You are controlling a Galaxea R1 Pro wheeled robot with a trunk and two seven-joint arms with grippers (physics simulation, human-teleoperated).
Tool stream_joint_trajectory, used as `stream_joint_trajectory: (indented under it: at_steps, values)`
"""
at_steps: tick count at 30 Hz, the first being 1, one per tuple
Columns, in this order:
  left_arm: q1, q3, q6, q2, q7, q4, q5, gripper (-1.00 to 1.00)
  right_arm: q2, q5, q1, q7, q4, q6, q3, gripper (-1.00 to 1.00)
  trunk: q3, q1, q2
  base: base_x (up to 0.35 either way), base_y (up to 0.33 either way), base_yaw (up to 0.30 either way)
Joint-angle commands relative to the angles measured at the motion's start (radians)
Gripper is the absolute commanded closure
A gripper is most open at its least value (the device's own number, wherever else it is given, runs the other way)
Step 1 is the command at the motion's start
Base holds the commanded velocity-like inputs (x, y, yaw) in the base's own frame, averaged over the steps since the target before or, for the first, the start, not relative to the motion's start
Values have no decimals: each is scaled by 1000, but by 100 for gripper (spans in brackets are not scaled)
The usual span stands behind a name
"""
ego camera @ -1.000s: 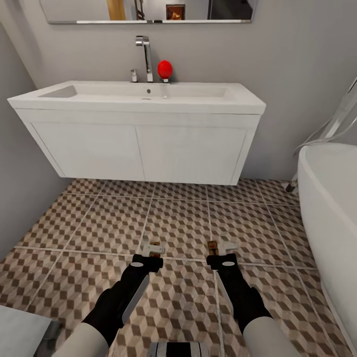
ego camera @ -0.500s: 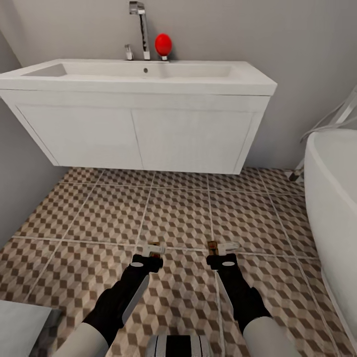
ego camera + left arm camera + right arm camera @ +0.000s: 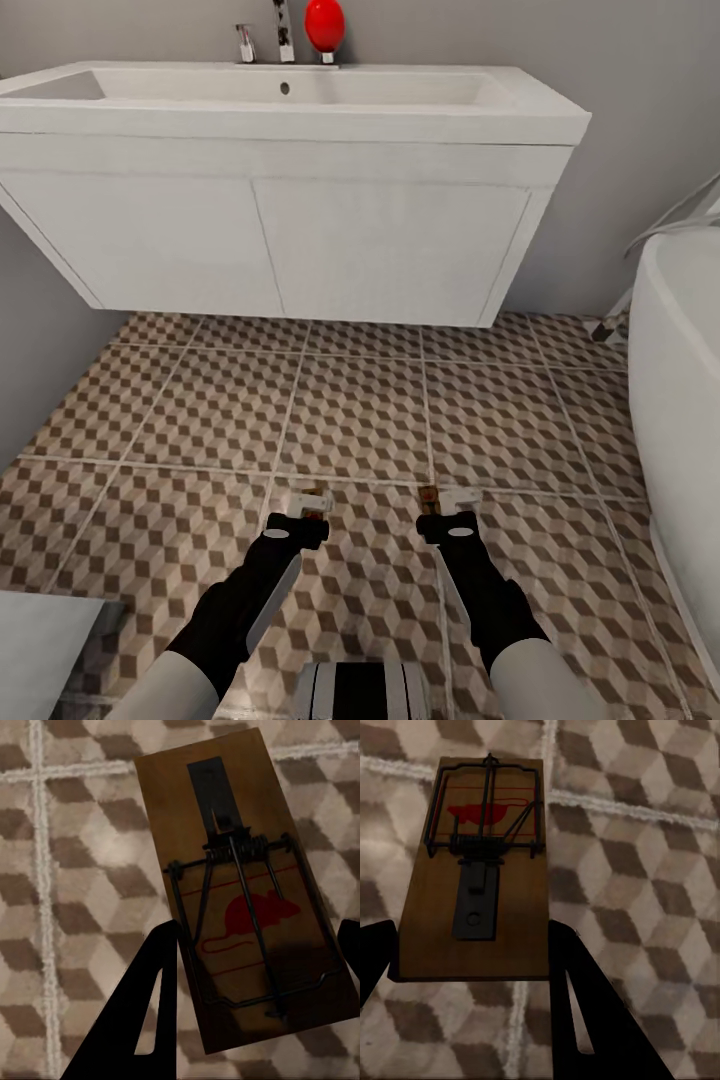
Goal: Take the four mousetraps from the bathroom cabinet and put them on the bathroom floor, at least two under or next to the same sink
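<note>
- Left pincer point(image 3: 305, 503) is clamped on a mousetrap point(image 3: 244, 889), and the right pincer point(image 3: 445, 501) grips another trap point(image 3: 480, 866), both held above the bathroom floor point(image 3: 360, 420).
- The sink point(image 3: 290, 95) sits just ahead, so I'd roll closer.
- Then lower each trap flat onto the tiles by the sink before letting go, no dropping.

The mousetrap point(image 3: 247, 892) in the left wrist view is a smooth matt brown wooden board with dark wire metal parts and a red printed mouse; the mousetrap point(image 3: 480, 870) in the right wrist view looks alike. The bathroom floor point(image 3: 360, 420) is matt patterned tile with pale grout. The bathroom sink point(image 3: 300, 130) looks smooth satin white, its tap point(image 3: 283, 25) shiny chrome. The jaws look matt black.
</note>
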Motion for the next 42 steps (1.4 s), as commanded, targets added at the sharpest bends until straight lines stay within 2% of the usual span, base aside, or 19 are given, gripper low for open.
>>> stream_joint_trajectory:
  at_steps: [1,12,15,17,20,23,25,29,33,36,39,42]
  values:
    - [-1,-3,3,0,10,-1,9,100,0,5,0,-1,-1,7,1,100,-6,0,-1,0,0,0]
    - [-1,-3,3,0,10,-9,9,100,0,5,0,-1,0,7,2,100,-65,5,-3,0,0,0]
    - [-1,-6,2,0,10,-12,9,100,0,6,0,-1,-1,3,4,100,-66,5,-3,0,0,0]
    - [-1,-16,-2,0,11,-15,7,100,0,9,0,-2,-2,-17,17,100,-66,5,-3,0,0,0]
    - [-1,-31,-26,0,11,-25,5,100,0,12,-1,-3,-1,-101,84,100,-66,5,-3,0,0,0]
    - [-1,-34,-52,-1,11,-29,0,100,0,15,-4,-6,-3,-136,121,100,-66,5,-3,0,0,0]
    - [-1,-33,-57,-4,11,-31,-4,100,0,16,-23,-8,-5,-144,130,100,-67,5,-3,0,0,0]
    - [-10,-29,-53,-11,11,-47,-9,100,0,19,-121,-5,29,-150,138,100,-67,5,-3,0,0,0]
    - [-113,-17,48,-14,11,-71,-9,100,0,19,-234,-4,111,-150,140,100,-67,5,-3,0,0,0]
    - [-250,34,146,-15,11,-22,-8,100,0,20,-329,-3,205,-149,140,100,-67,5,-3,0,0,0]
    - [-347,61,173,-15,11,56,-9,100,0,20,-400,-3,291,-150,141,100,-67,5,-3,0,0,0]
    - [-383,69,177,-13,11,96,-9,100,0,19,-435,-3,336,-153,141,100,-67,5,-3,0,0,0]
